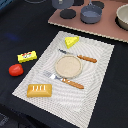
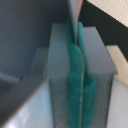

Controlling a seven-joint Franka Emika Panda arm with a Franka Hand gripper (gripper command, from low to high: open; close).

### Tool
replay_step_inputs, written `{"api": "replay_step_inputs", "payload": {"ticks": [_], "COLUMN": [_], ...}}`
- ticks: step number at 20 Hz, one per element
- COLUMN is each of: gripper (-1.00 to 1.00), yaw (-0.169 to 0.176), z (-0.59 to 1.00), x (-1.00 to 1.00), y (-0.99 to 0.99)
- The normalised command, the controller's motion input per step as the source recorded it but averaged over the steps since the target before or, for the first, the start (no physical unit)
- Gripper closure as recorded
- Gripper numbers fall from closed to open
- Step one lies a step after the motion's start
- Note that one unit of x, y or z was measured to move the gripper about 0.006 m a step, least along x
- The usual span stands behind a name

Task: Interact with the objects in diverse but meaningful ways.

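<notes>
No legible brand or writing anywhere; only red marks on the yellow red-marked packet (image 1: pixel 27 56), too blurred to read, lying on the dark bench (image 1: pixel 20 25) off the placemat, toward the exterior view's left

Just below it on the same dark surface, a smooth round red tomato (image 1: pixel 15 70), near the packet but apart from it

Spread across the middle, a pale woven placemat (image 1: pixel 97 75) with a fine striped texture, rectangular and set at a slant

On its far corner, a glossy yellow cheese wedge (image 1: pixel 71 41), triangular; on its near corner, an orange-brown bread loaf (image 1: pixel 39 90), oblong with ridged top

At the mat's centre, a flat round tan plate (image 1: pixel 68 65) with a raised rim; beyond it a knife (image 1: pixel 79 56) and in front of it a fork (image 1: pixel 64 80), both with metal ends and orange-brown handles, each just beside the plate

At the back, on a pinkish-brown board (image 1: pixel 107 31), a blue-grey two-handled pot (image 1: pixel 91 14), round and matte, with dark round discs (image 1: pixel 67 14) close by and a pale bowl (image 1: pixel 122 17) at the exterior view's right edge

In the wrist view, gripper (image 2: pixel 76 80) closed all the way, green rubbery pads (image 2: pixel 75 65) pressed flat together between grey blocky fingers (image 2: pixel 97 55), holding the thin edge of the grey curved thing alongside, too blurred to identify
</notes>
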Motion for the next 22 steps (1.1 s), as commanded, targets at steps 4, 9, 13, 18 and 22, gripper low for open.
{"api": "replay_step_inputs", "payload": {"ticks": [4, 9, 13, 18, 22], "gripper": [1.00, 1.00, 1.00, 1.00, 1.00], "yaw": [-0.007, -0.036, -0.040, -0.027, -0.012], "z": [-0.04, -0.05, -0.03, -0.04, -0.07], "x": [0.20, 0.40, 0.47, 0.40, 0.17], "y": [0.36, 0.26, 0.32, 0.40, 0.19]}}
